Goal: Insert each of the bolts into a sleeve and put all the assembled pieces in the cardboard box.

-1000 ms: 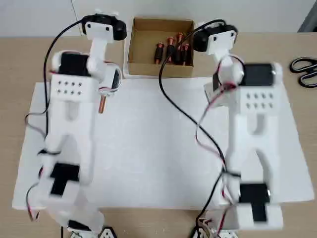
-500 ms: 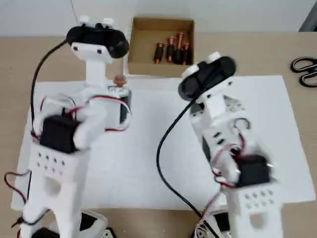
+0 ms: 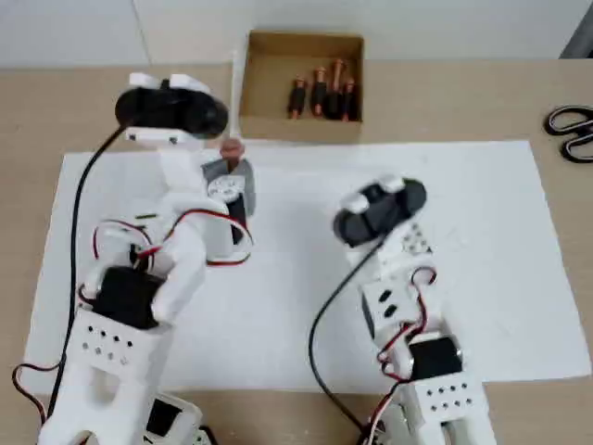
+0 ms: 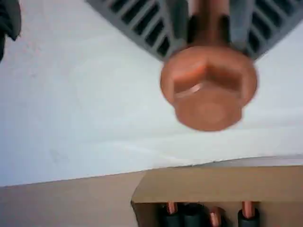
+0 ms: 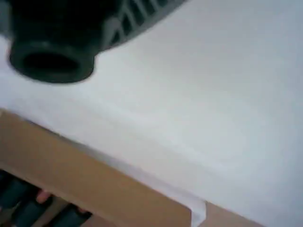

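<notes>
Up at 12 o'clock on the desk (image 3: pixel 482 97) sits the cardboard box (image 3: pixel 278 128), and I count four finished pieces (image 3: pixel 320 91) in it, each one a black sleeve with a copper bolt poking out, standing side by side.

So this looks like the joining step for one more pair. The left gripper (image 4: pixel 208 23) is clenched on a single copper bolt (image 4: pixel 208 87), with the hex head sticking out past the fingers. From above, that bolt sits just off the box's 7 o'clock corner, over the far edge of the white sheet (image 3: pixel 463 232). The right gripper (image 5: pixel 71 23) seems to be grasping one black sleeve (image 5: pixel 49 64), open bore facing out. From above, that arm is roughly at 5 o'clock from the box, over the middle of the sheet, well apart from the bolt.

My guess at what's next: the two arms have to close that gap and get the bolt's shank lined up straight with the sleeve's hole. That's the fiddly bit, because a small tilt would probably jam it at the rim. I can't tell where the shank's tip is, it's hidden behind the fingers. Only after that does the piece go in the box.

Full count:
- 1 bolt in a gripper
- 1 sleeve in a gripper
- 4 assembled pieces
- 1 box
- 1 pair of scissors (image 3: pixel 570 132) way out at 2 o'clock
</notes>
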